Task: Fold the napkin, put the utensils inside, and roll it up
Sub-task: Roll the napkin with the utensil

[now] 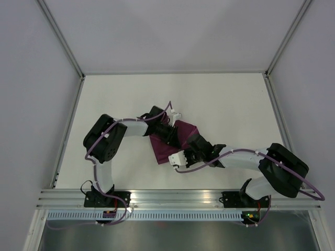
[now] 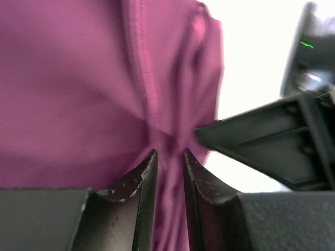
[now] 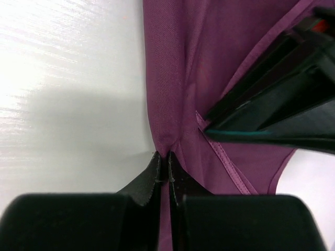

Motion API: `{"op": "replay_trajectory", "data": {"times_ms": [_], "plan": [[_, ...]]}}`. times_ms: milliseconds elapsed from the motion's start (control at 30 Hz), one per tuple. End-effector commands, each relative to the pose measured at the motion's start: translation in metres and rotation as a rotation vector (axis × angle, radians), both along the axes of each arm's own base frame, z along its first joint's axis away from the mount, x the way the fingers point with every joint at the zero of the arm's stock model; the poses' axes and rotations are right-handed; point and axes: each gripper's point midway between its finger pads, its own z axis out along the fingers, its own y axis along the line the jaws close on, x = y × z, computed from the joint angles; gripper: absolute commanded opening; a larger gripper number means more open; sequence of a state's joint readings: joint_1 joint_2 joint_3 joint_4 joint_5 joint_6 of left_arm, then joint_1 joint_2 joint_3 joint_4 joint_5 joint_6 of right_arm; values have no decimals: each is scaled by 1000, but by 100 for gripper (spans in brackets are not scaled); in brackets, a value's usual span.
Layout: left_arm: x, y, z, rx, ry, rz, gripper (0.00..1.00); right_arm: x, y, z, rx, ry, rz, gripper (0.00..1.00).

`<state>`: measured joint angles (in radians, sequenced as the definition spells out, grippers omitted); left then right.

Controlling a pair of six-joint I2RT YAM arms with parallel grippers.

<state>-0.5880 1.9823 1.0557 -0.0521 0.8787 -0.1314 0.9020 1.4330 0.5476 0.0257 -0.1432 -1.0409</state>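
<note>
Top, left-wrist and right-wrist views of a large square napkin of shiny dark magenta-purple cloth, lying creased and partly doubled near the middle of the white counter, between the two arms. The jaws of the left gripper are seen slightly parted, moving over a thick raised ridge of the cloth. Those of the right gripper are pressed almost together on a thin hemmed edge. The slender dark utensils are not seen in any view. Three risks are judged likely. The slippery fabric may be drawn out of the left pinch, once it is made, if the arms are moved apart, which would leave the fold skewed. Only some layers may be caught in either pinch, so that the rest sags or trails on the counter. Because the two grippers are crowded close together over the cloth, contact between their fingers may be caused by a small inward motion. No brand, label or legible writing is shown; only a small green indicator light is visible on the right arm.
</note>
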Motion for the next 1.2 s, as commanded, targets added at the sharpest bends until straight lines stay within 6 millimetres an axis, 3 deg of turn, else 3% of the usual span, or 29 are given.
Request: {"op": "replay_trajectory", "data": {"times_ms": [0, 67, 100, 200, 233, 300, 333, 400, 433, 467, 533, 600, 667, 700, 733, 833, 900, 1000, 1167], "plan": [[53, 29, 3, 142, -213, 221, 32, -41, -29, -32, -155, 255, 24, 0], [73, 43, 7, 176, -282, 337, 31, -40, -29, -31, -173, 295, 20, 0], [84, 51, 22, 165, -321, 397, 31, -40, -29, -31, -176, 311, 22, 0], [107, 82, 35, 222, -401, 591, 30, -38, -27, -29, -188, 374, 26, 0], [115, 91, 57, 210, -457, 665, 30, -33, -21, -25, -176, 396, 26, 0], [124, 116, 69, 238, -510, 812, 29, -36, -23, -23, -194, 454, 33, 0], [126, 126, 96, 201, -563, 881, 29, -27, -16, -18, -177, 477, 33, 0], [125, 144, 112, 180, -617, 994, 29, -29, -21, -17, -209, 551, 39, 1], [123, 149, 137, 123, -663, 1037, 30, -16, -16, -14, -205, 567, 26, 0], [115, 155, 138, 108, -672, 1059, 30, -21, -19, -14, -219, 623, 24, 1], [111, 164, 160, 45, -737, 1112, 30, -14, -22, -21, -240, 691, 17, 0], [98, 173, 185, -27, -846, 1132, 30, -7, -16, -12, -233, 750, 19, 0], [86, 179, 192, -32, -928, 1105, 31, 6, -14, -16, -240, 794, 18, 1], [78, 179, 209, -74, -975, 1096, 31, 2, -16, -15, -252, 842, 14, 0], [74, 178, 213, -73, -1001, 1079, 31, 4, -19, -24, -268, 878, 6, 1], [59, 168, 223, -58, -1098, 996, 32, 19, -13, -24, -270, 924, -6, 0], [48, 154, 229, -45, -1156, 925, 33, 17, -15, -30, -300, 980, -20, 1], [31, 129, 228, 16, -1261, 786, 35, 23, -11, -33, -306, 1021, -36, 0], [6, 92, 203, 96, -1324, 587, 46, 33, -7, -41, -317, 1061, -71, 0]]}}
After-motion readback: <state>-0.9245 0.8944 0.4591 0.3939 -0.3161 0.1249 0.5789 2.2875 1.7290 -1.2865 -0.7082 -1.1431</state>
